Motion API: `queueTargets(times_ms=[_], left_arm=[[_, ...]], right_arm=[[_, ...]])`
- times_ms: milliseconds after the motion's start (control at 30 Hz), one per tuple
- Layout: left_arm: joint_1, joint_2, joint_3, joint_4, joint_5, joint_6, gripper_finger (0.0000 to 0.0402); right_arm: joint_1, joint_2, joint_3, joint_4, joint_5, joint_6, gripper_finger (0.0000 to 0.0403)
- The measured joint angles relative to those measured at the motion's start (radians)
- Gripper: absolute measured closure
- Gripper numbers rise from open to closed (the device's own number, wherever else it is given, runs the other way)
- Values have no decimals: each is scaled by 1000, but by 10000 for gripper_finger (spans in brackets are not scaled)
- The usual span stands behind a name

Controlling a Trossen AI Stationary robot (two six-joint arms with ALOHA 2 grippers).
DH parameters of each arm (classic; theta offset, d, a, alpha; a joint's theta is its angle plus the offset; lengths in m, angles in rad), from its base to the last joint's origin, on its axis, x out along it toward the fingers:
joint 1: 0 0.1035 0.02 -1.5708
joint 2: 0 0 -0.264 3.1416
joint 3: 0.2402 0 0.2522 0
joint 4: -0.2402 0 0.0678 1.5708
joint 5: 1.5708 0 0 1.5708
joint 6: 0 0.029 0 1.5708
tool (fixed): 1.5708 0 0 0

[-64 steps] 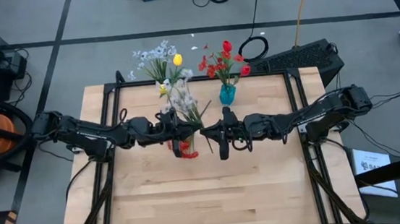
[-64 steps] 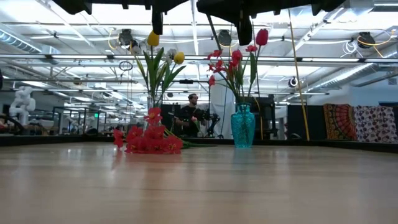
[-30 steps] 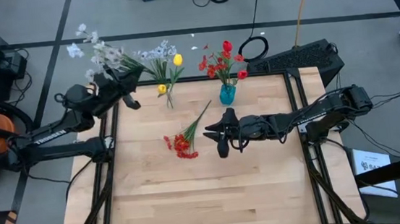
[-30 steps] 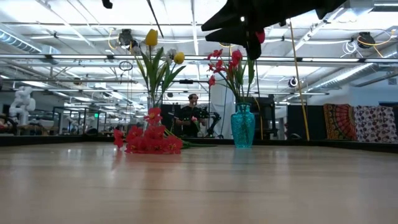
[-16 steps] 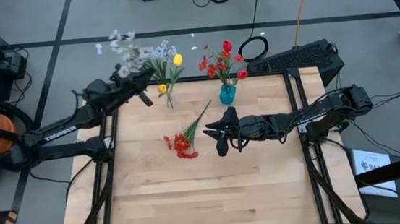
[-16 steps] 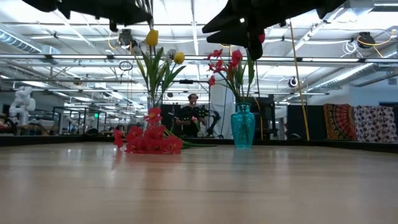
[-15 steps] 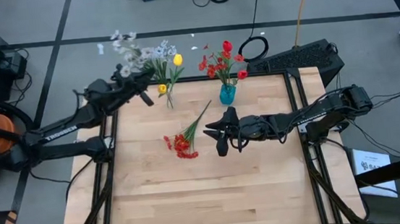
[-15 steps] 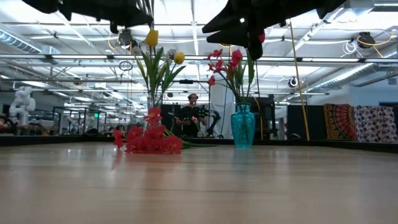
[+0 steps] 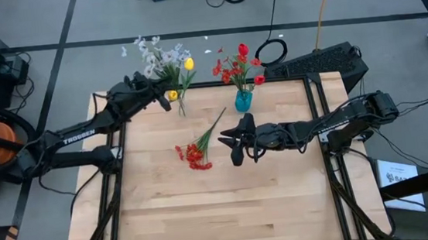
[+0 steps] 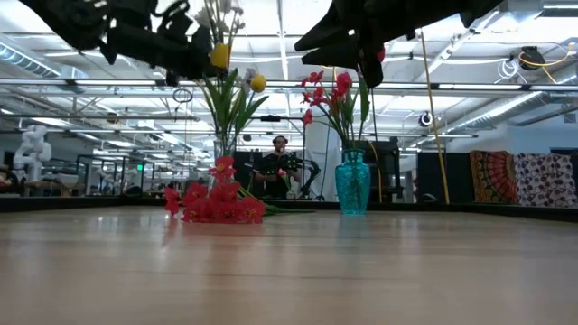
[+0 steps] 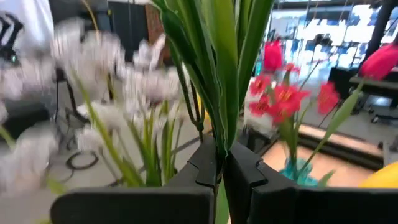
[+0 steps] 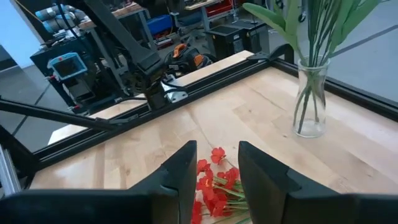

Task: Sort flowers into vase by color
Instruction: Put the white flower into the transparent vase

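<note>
My left gripper (image 9: 164, 99) is shut on a pale white spray (image 9: 150, 54) and hovers just left of the clear vase (image 9: 180, 107), which stands near the table's far edge and holds yellow tulips (image 9: 188, 63). The spray's blossoms (image 10: 221, 13) rise above the gripper (image 10: 194, 56). A teal vase (image 9: 243, 100) with red flowers stands to the right. A red small-blossom spray (image 9: 196, 154) lies flat on the table. My right gripper (image 9: 230, 143) is open and hovers right of that spray, which shows below its fingers (image 12: 214, 186). My left gripper pinches the white spray's green stem and leaves (image 11: 219, 149) between its two fingers, below the blossoms (image 11: 106, 118). The spray is lifted clear of the table and stands up from the fingers. Its lower stem end is hidden by the gripper.
Black rails frame the table (image 9: 207, 214). Bare wood lies in front of the vases and the red spray. Beyond the far edge there are cables and a dark box (image 9: 325, 60). A person (image 10: 275, 171) sits in the room behind.
My left gripper has swung from the middle of the table toward the far left corner, carrying the white spray up to the clear vase with the yellow tulips. The right arm and the red spray on the table have kept still.
</note>
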Motion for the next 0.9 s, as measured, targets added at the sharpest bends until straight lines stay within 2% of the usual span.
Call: queueTargets(times_ms=[500, 900], left_arm=[[2, 172, -11, 9, -1, -9, 375], [-28, 196, -11, -23, -3, -87, 371]], right_arm=[[-7, 0, 0, -5, -4, 23, 293], [-7, 0, 0, -10, -5, 30, 293]])
